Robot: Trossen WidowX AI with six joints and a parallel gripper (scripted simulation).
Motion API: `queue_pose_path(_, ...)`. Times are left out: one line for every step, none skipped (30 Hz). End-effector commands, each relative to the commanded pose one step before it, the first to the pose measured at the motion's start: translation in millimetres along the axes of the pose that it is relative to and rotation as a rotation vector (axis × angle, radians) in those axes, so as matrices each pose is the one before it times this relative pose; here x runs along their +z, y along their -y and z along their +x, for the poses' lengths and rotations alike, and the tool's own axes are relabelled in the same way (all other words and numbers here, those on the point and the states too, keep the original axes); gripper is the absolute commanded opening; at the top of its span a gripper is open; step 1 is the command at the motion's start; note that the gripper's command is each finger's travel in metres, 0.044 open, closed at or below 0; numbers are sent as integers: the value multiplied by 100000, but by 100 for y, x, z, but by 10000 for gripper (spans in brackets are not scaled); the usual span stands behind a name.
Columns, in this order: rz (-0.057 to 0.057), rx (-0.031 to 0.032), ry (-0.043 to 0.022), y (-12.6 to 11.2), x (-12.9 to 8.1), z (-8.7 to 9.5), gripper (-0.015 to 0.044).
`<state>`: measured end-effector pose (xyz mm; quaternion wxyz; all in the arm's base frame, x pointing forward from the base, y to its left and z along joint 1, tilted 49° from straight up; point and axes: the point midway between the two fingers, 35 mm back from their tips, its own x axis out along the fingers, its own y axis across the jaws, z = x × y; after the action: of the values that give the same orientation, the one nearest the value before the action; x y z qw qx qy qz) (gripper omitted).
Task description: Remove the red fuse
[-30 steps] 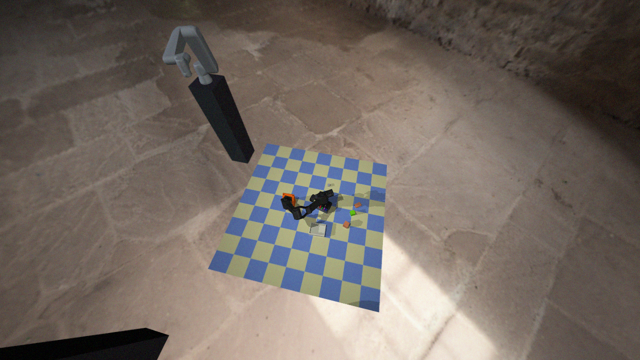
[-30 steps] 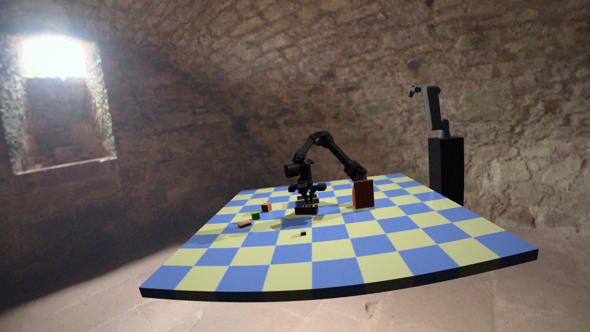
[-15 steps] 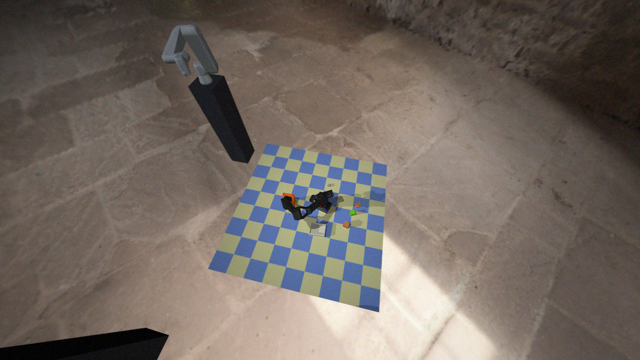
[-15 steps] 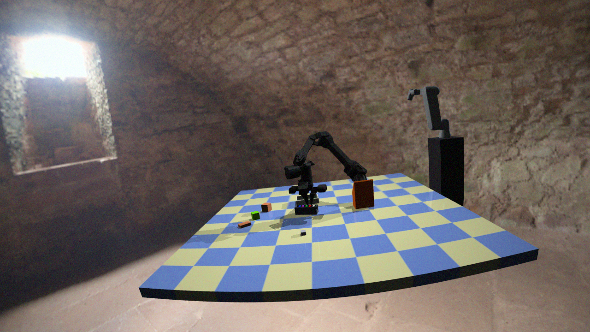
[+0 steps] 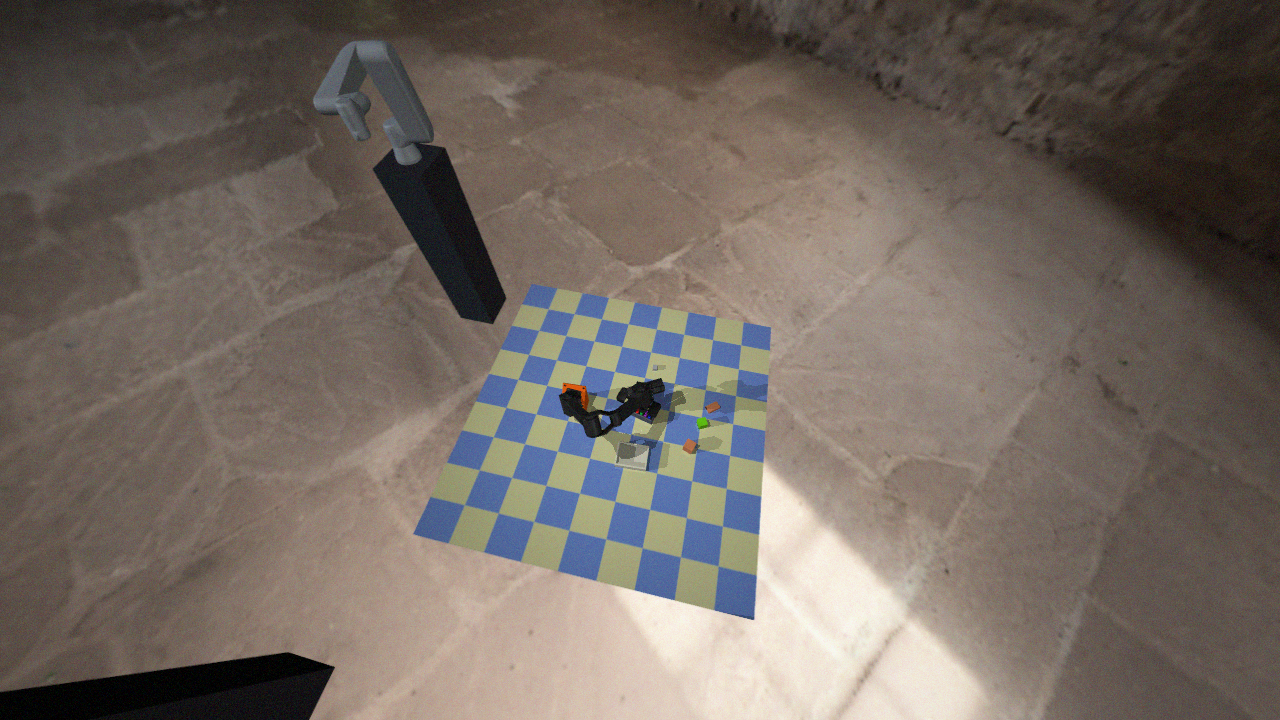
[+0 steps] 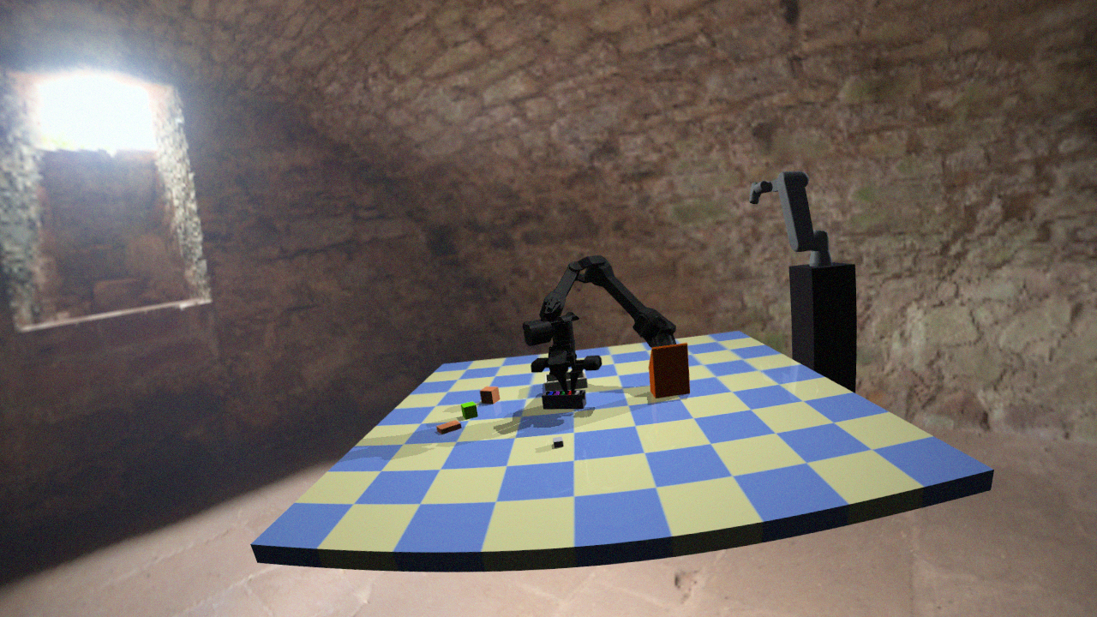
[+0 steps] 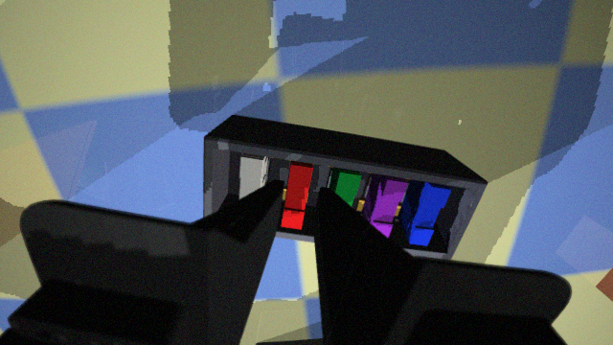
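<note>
Straddling the red fuse (image 7: 298, 194), my gripper (image 7: 300, 192) stands narrowly parted, gripping nothing. Any sideways drift risks clipping the white fuse (image 7: 251, 174), green fuse (image 7: 347, 188) or fuse block (image 7: 335, 144).

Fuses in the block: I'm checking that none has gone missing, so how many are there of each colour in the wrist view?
White fuse: 1
Red fuse: 1
Green fuse: 1
Purple fuse: 1
Blue fuse: 1
Total: 5, all in the fuse block.
</note>
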<state>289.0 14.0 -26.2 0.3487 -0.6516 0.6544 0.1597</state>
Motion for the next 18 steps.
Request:
queue_pose_path(-715,137,-587,-154,-117,339,72)
queue_pose_path(0,0,0,0,0,0,72)
queue_pose_path(0,0,0,0,0,0,72)
queue_pose_path(0,0,0,0,0,0,72)
queue_pose_path(0,0,0,0,0,0,72)
queue_pose_path(0,0,0,0,0,0,72)
queue_pose_path(596,125,387,65,54,-98,65)
queue_pose_path(0,0,0,0,0,0,58)
queue_pose_path(0,0,0,0,0,0,52)
queue_pose_path(0,0,0,0,0,0,45)
queue_pose_path(0,0,0,0,0,0,38)
queue_pose_path(0,0,0,0,0,0,32)
queue_pose_path(0,0,0,0,0,0,25)
queue_pose_path(0,0,0,0,0,0,18)
queue_pose_path(0,0,0,0,0,0,12)
queue_pose_path(0,0,0,0,0,0,5)
queue_pose_path(0,0,0,0,0,0,0)
queue_pose_path(0,0,0,0,0,0,0)
